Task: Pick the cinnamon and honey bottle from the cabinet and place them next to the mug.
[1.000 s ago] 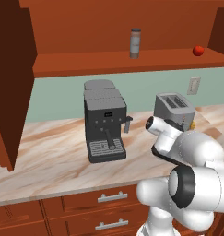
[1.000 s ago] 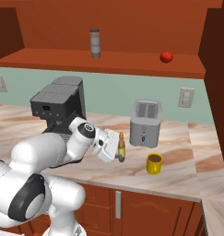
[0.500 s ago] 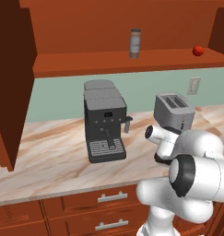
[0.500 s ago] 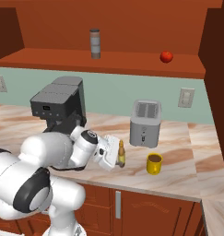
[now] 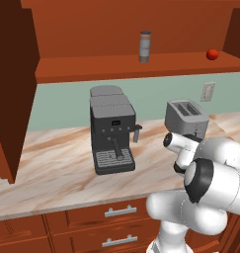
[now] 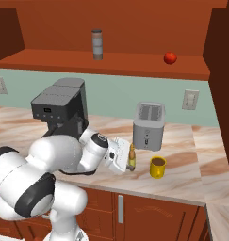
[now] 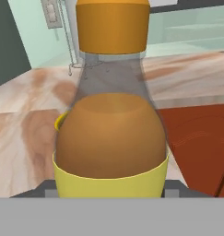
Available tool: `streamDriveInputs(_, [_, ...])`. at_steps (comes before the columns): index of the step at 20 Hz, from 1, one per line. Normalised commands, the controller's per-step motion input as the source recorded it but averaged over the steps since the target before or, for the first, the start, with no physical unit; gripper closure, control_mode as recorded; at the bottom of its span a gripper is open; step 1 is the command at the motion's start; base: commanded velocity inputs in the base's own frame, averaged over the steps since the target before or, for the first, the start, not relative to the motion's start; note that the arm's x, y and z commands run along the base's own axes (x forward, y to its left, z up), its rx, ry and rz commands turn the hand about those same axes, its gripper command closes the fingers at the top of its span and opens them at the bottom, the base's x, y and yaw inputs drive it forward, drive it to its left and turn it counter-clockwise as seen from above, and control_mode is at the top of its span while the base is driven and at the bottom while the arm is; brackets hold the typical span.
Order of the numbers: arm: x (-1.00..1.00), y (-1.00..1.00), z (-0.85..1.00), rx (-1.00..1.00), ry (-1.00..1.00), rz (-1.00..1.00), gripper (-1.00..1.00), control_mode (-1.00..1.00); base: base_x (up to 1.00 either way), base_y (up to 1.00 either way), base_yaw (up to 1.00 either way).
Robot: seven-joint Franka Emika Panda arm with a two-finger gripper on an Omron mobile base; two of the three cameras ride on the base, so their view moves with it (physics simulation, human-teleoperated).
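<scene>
My gripper (image 6: 129,160) is shut on the honey bottle (image 6: 131,157), an amber bottle with a yellow cap, held upright low over the counter just left of the yellow mug (image 6: 158,166). In the hand view the honey bottle (image 7: 111,133) stands very close, with the mug (image 7: 109,185) right behind it. I cannot tell whether the bottle's base touches the counter. The grey cinnamon (image 5: 144,46) shaker stands on the shelf of the reddish-brown cabinet (image 5: 92,69); from the right side the cinnamon (image 6: 97,44) is at the upper middle of the cabinet (image 6: 64,59).
A silver toaster (image 6: 149,125) stands just behind the bottle and mug. A dark coffee machine (image 5: 111,131) sits to the left. A red fruit (image 6: 170,58) lies on the shelf's right end. The open cabinet door (image 5: 13,89) hangs at far left. Drawers (image 5: 116,212) run below the counter.
The gripper has carried the honey bottle a little to the right and lower, closer to the mug. The grip has stayed the same.
</scene>
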Motion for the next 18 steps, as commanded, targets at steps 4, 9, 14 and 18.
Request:
streamDriveInputs(4, [0.00, -0.18, 0.00, 0.00, 0.00, 0.00, 1.00, -1.00, 0.00, 0.00, 0.00])
streamDriveInputs(9, [0.06, 0.00, -0.01, 0.00, 0.00, 0.00, 1.00, -1.00, 0.00, 0.00, 0.00])
streamDriveInputs(14, [0.11, 0.06, 0.00, -0.04, 0.00, 0.00, 1.00, -1.00, 0.00, 0.00, 0.00])
streamDriveInputs(18, [0.13, 0.05, 0.00, -0.07, 0.00, 0.00, 1.00, -1.00, 0.00, 0.00, 0.00])
